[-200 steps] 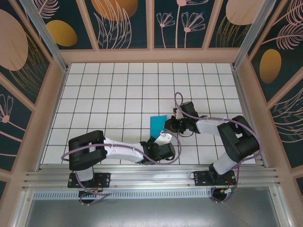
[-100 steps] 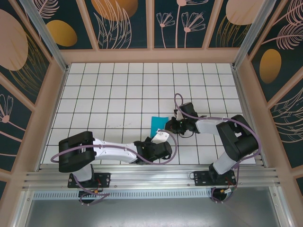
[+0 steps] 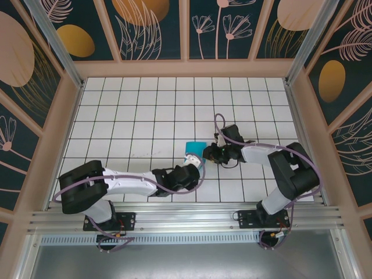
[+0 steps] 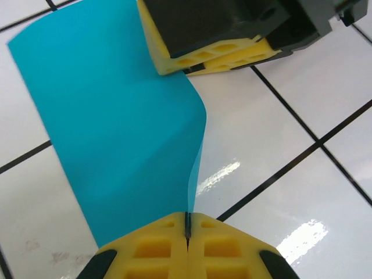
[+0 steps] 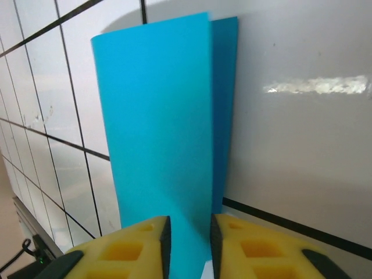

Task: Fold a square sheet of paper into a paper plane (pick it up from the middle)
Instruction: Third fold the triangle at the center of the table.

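Observation:
The square sheet of paper (image 3: 194,147) is teal-blue, folded into a narrower strip and standing partly off the tiles near the middle. In the right wrist view the paper (image 5: 157,116) shows two layers, one edge behind the other. My left gripper (image 4: 188,220) is shut on the paper's near edge, and the sheet (image 4: 116,133) curves up and away from it. From above, the left gripper (image 3: 196,165) sits just below the paper. My right gripper (image 5: 189,232) is open, its jaws slightly apart on either side of the sheet. From above, the right gripper (image 3: 207,153) is at the paper's right side. The right gripper's yellow fingers (image 4: 215,55) meet the paper's right side.
The floor is white tile with black grid lines (image 3: 151,110), walled by wooden panels (image 3: 186,68) at the back and sides. An aluminium rail (image 3: 186,220) runs along the near edge by the arm bases. Both arms lie low across the front rows of tiles.
The left gripper barely moved and closed on the paper's near edge. The right gripper's jaws parted slightly around the sheet. The paper stayed nearly in place.

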Tool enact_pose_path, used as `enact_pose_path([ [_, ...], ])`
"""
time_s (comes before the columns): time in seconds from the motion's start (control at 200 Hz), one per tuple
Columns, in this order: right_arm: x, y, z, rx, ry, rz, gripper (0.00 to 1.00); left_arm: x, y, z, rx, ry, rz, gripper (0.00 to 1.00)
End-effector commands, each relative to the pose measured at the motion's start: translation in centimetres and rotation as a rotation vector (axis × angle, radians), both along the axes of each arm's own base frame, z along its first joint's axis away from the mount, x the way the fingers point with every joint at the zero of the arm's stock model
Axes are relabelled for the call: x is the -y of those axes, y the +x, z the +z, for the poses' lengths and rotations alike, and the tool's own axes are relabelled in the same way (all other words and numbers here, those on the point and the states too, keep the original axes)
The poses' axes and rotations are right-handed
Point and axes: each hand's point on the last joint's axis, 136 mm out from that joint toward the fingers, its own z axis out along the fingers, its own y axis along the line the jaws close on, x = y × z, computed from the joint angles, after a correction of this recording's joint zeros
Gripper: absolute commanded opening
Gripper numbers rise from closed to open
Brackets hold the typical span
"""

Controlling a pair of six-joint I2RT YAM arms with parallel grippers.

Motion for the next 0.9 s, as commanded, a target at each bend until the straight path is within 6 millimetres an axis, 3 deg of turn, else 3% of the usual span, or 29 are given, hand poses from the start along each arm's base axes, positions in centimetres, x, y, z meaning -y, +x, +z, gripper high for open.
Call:
enact_pose_path([
  [0.0,0.6,1.2,2.1,0.077,-0.021,-0.009,0.3,1.9,-1.0,1.2,-0.075,-0.139,-0.095,0.02],
  [0.14,1.8,1.9,3.0,0.117,-0.064,-0.038,0.34,1.9,-1.0,1.1,-0.124,-0.174,-0.114,0.02],
  [0.235,1.4,2.0,4.2,0.155,-0.036,-0.024,0.34,1.9,-0.9,1.1,-0.145,-0.201,-0.118,0.03],
  [0.45,-1.2,2.1,5.2,0.173,0.064,0.066,0.17,1.5,-0.6,0.8,-0.182,-0.226,-0.122,0.04],
  [0.701,-3.2,2.5,2.4,0.125,0.0,0.146,0.12,1.7,-0.4,0.6,-0.201,-0.229,-0.119,0.04],
  [0.896,-2.4,3.5,-0.7,0.098,-0.12,0.138,0.12,1.6,-0.2,0.7,-0.205,-0.233,-0.11,0.05],
])
